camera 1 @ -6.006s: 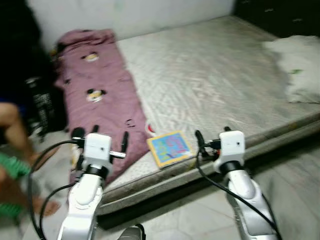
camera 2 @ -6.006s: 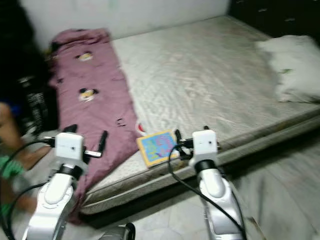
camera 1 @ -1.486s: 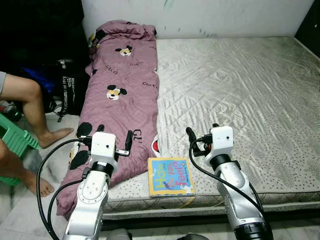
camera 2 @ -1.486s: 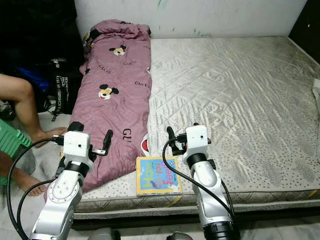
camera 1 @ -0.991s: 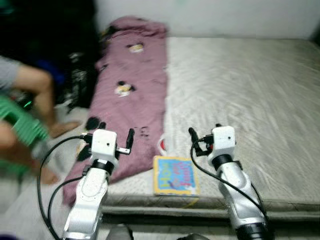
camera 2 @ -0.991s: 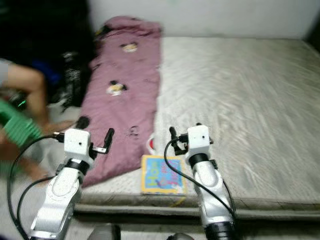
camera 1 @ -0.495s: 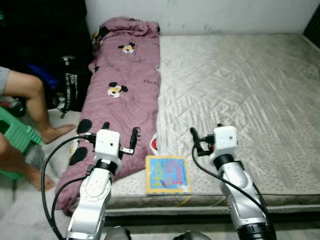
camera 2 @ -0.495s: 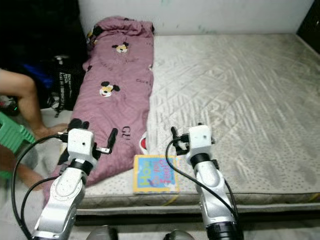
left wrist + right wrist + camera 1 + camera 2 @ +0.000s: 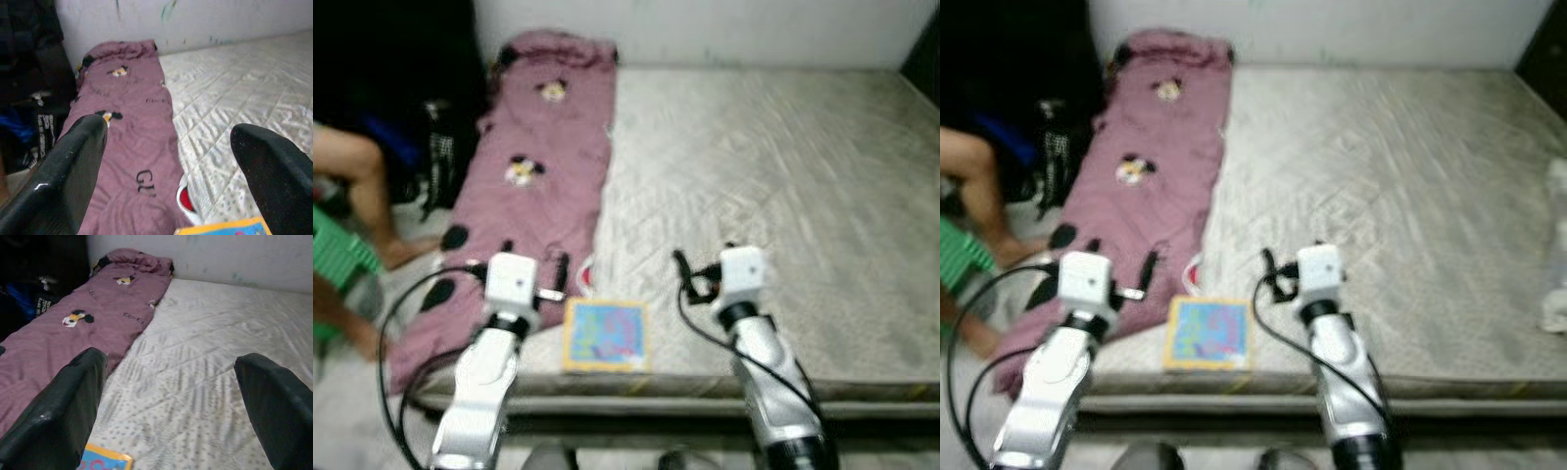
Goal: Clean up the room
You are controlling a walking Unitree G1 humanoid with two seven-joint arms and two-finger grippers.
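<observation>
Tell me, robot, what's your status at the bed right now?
Left claw and right claw open, holding nothing, raised over the mattress edge. Colourful book lies flat between them, near the edge. Purple blanket alongside; person's legs at left.

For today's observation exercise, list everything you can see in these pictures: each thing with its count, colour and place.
mattress: one, grey-white, fills the middle and right.
blanket: one, mauve with cartoon prints, along the mattress's left side.
book: one, blue with yellow edge, at the mattress's near edge.
bag: one, black, on the floor at left.
stool: one, green, far left.
person's legs: two, far left.
left gripper: one, black, open, above the blanket.
right gripper: one, black, open, above the mattress.
</observation>
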